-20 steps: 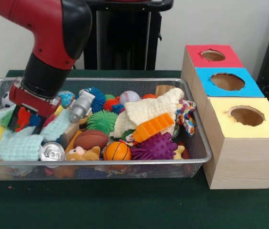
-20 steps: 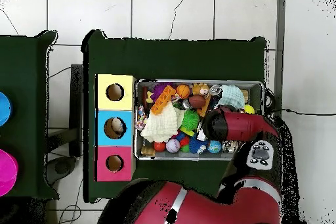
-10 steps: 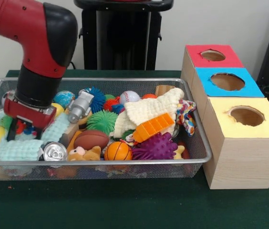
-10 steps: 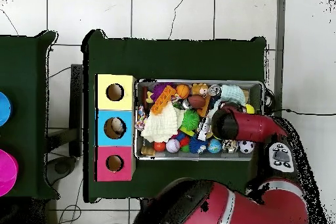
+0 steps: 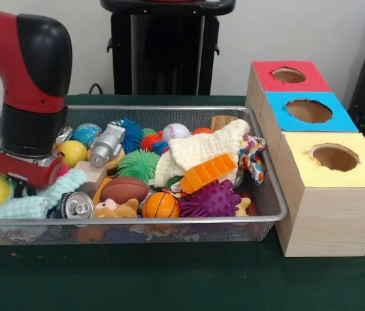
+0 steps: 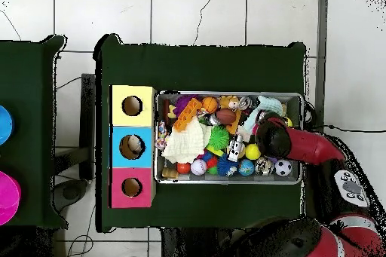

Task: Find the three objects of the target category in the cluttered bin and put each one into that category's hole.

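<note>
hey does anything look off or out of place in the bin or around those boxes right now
Nothing has spilled: the toys all sit inside the wire bin. One oddity: the yellow box has a ragged, torn-edged hole, like the holes in the blue box and red box.

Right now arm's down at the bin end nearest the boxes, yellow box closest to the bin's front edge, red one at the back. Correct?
Not quite. The arm is down at the bin end farthest from the boxes, as the front view shows. The rest holds: the yellow box sits toward the bin's front edge and the red box at the back.
</note>
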You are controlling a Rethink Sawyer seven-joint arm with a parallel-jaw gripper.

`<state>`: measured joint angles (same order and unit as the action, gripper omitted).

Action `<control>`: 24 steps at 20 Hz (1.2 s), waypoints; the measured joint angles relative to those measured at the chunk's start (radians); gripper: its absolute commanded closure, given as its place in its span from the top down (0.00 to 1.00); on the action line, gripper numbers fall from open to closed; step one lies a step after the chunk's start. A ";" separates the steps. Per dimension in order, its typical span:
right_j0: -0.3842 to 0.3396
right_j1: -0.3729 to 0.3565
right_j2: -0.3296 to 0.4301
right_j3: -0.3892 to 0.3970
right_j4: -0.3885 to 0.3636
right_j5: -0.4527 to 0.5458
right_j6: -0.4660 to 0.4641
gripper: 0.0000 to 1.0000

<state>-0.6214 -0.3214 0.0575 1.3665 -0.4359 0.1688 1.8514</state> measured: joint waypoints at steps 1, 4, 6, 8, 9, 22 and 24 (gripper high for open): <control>-0.002 -0.002 0.003 0.001 -0.005 0.001 0.000 0.00; -0.002 -0.010 0.009 0.007 -0.017 0.002 0.000 0.00; 0.005 -0.019 0.009 0.016 -0.017 0.005 0.000 0.00; 0.026 -0.042 0.010 0.037 -0.017 0.025 0.000 0.00; 0.031 -0.048 0.010 0.041 -0.016 0.033 0.000 0.00; 0.171 -0.149 -0.002 0.101 0.045 0.237 0.000 0.00; 0.186 -0.154 -0.002 0.111 0.068 0.254 0.000 0.00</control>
<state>-0.4351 -0.4754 0.0552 1.4771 -0.3682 0.4228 1.8514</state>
